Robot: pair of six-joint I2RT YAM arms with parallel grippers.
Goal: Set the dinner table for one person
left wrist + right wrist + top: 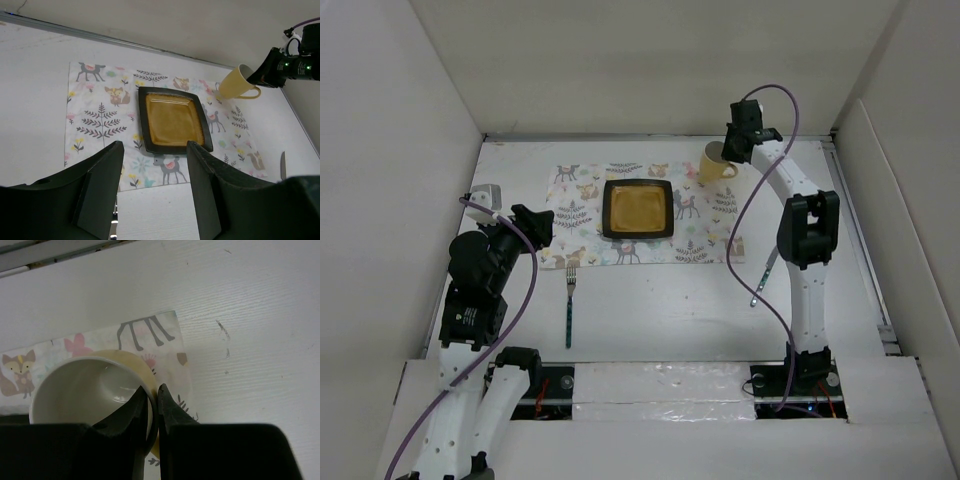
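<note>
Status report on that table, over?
Left gripper open, empty. Right gripper shut on yellow ceramic mug rim, mug tilted at deer-print cloth placemat far right corner. On the white dinner table, nothing blocks that corner.

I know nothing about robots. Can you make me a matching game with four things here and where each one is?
1 mug
2 plate
3 fork
4 knife

A middle of the placemat
B on the table, by the placemat's left end
C rim pinched by the right gripper
D on the table, right of the placemat

Pairs: 1-C, 2-A, 3-B, 4-D
</note>
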